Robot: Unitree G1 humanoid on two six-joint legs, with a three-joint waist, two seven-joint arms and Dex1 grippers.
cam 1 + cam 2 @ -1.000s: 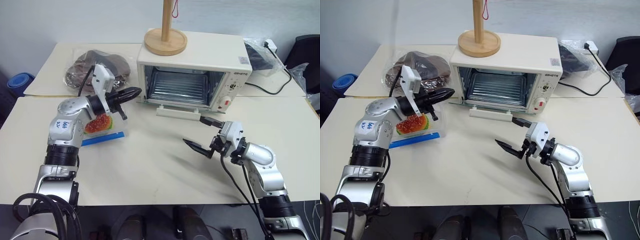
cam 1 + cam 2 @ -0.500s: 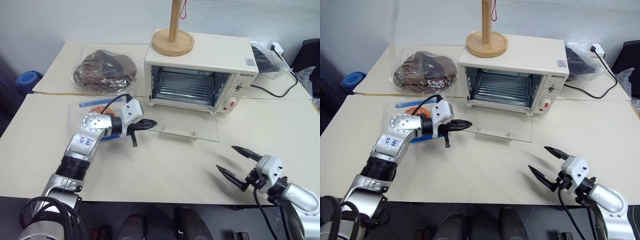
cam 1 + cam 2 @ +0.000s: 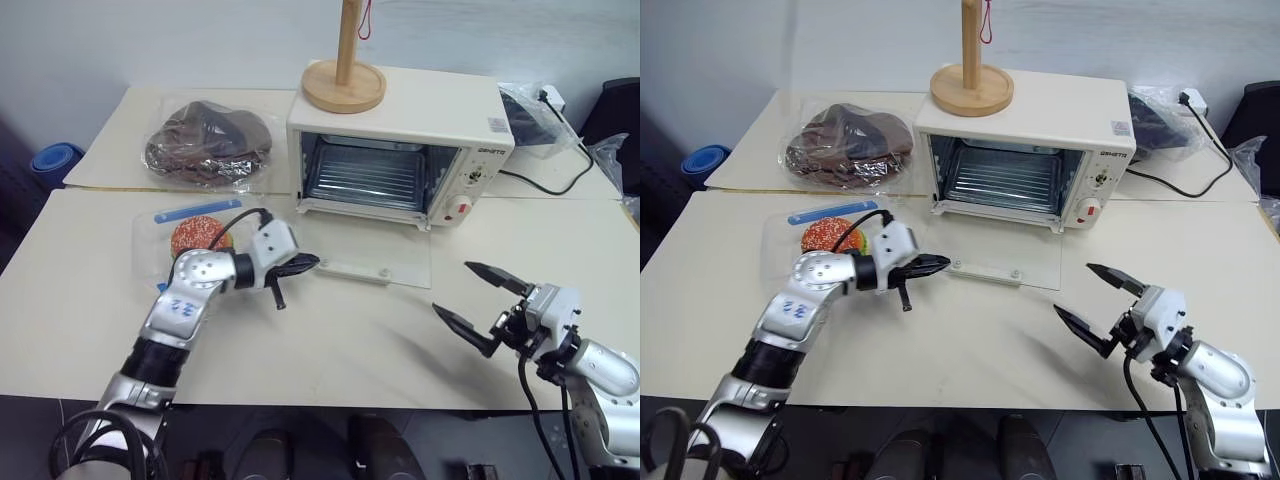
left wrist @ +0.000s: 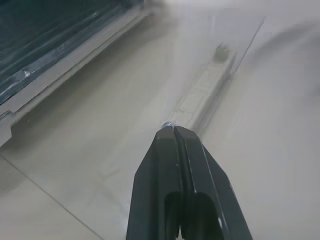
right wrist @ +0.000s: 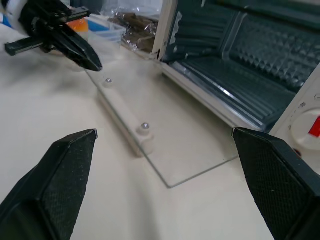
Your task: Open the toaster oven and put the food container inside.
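While no lettering reads clearly on the toaster oven (image 3: 400,125), the food container (image 3: 195,235) sits at nine o'clock of the pressed-together left gripper (image 3: 308,263); the right gripper (image 3: 468,296) is spread.

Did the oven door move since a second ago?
Yes. The glass door dropped from part open to flat on the table, away from the oven top.

Head pair overlooks table (image 3: 330,340); wrist views near door (image 5: 170,145)

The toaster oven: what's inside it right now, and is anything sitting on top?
Inside the toaster oven, behind its dropped glass door, a bare wire rack shows, no food. A round wooden stand sits on top. The cavity's upper corners are hidden.
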